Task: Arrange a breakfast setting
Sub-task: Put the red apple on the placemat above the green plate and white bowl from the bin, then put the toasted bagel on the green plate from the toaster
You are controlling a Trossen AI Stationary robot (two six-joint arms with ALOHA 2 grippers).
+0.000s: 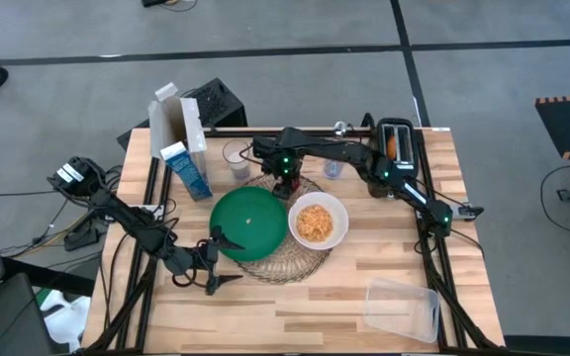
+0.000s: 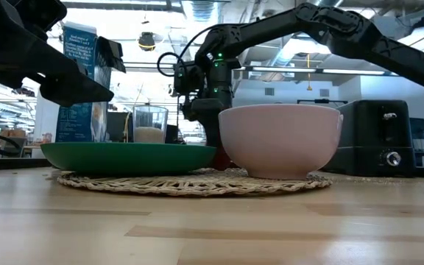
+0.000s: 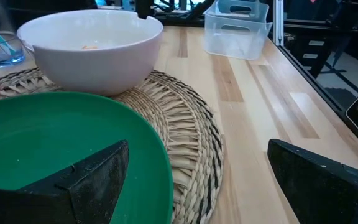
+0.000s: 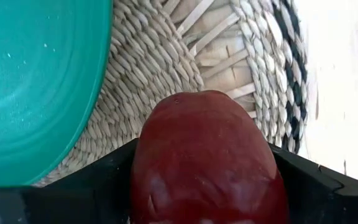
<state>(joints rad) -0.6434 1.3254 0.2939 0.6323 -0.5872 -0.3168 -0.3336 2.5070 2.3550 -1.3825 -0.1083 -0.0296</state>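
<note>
The right hand point(image 1: 285, 184) grips the red apple point(image 4: 207, 162) over the far edge of the woven mat point(image 1: 287, 259), beside the green plate point(image 1: 248, 224) and white bowl point(image 1: 318, 220). The left hand point(image 1: 219, 260) hangs released at the plate's near-left rim, above the table point(image 1: 364, 307).

The high view looks straight down on the whole desk point(image 1: 364, 272). The low view sits at desk-top height, facing level across toward the room behind — very near the woven mat point(image 2: 190, 182). The left wrist view looks low across the green plate point(image 3: 61, 149); the right wrist view peers close down — mat and plate are shared by all four.
</note>
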